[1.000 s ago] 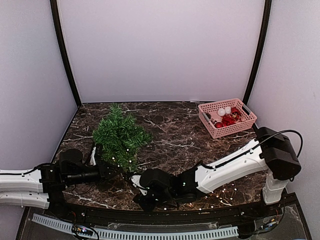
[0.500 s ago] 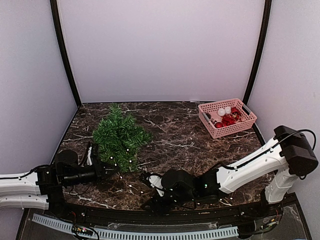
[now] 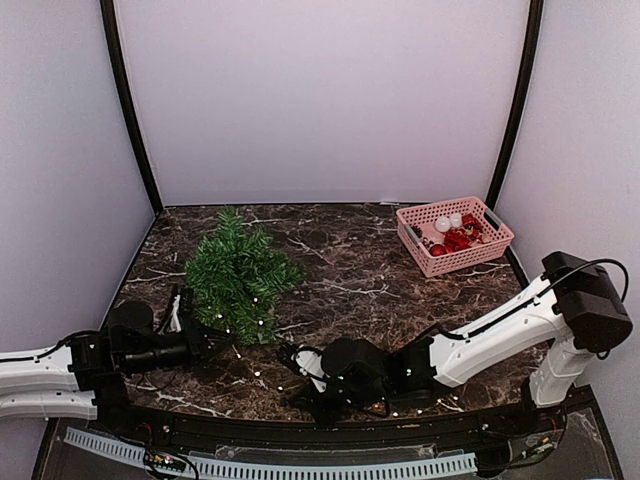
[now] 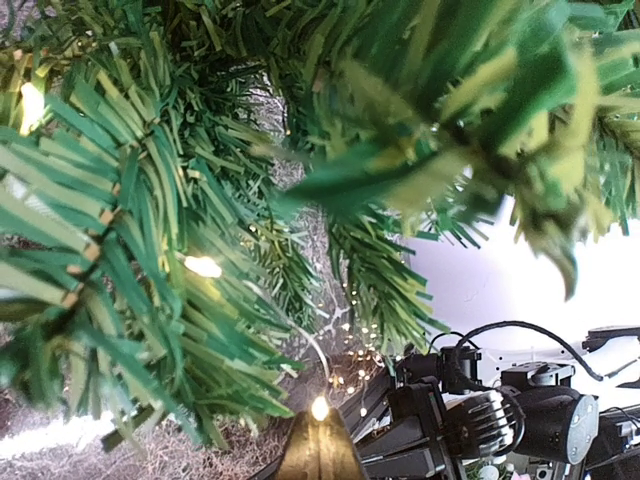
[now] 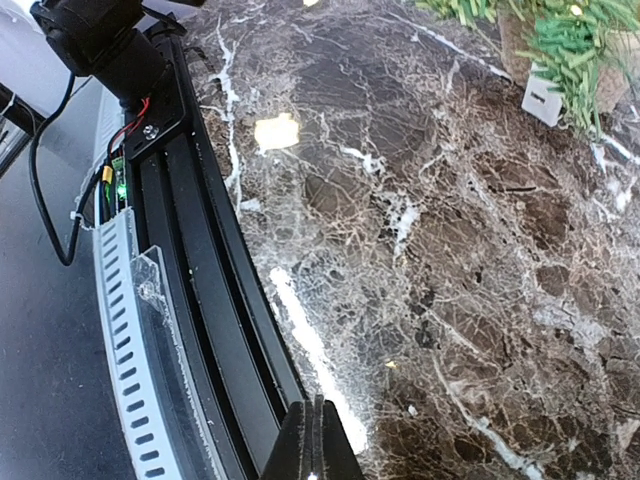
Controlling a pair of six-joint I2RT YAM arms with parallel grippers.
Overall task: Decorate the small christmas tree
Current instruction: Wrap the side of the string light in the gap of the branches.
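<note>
The small christmas tree (image 4: 150,250) overran the left wrist view's edges, blurred up close, and the ornaments (image 3: 458,240) in the basket (image 3: 462,260) were too small to distinguish.

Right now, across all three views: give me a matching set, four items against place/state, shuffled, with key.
Items
1. small christmas tree
2. pink basket
3. left gripper
4. right gripper

Place/state
A. shut, at the near edge of the table
B. back right of the table, red ornaments inside
C. left side of the table, lights lit
D. shut, tucked in against the tree

Pairs: 1-C, 2-B, 3-D, 4-A
</note>
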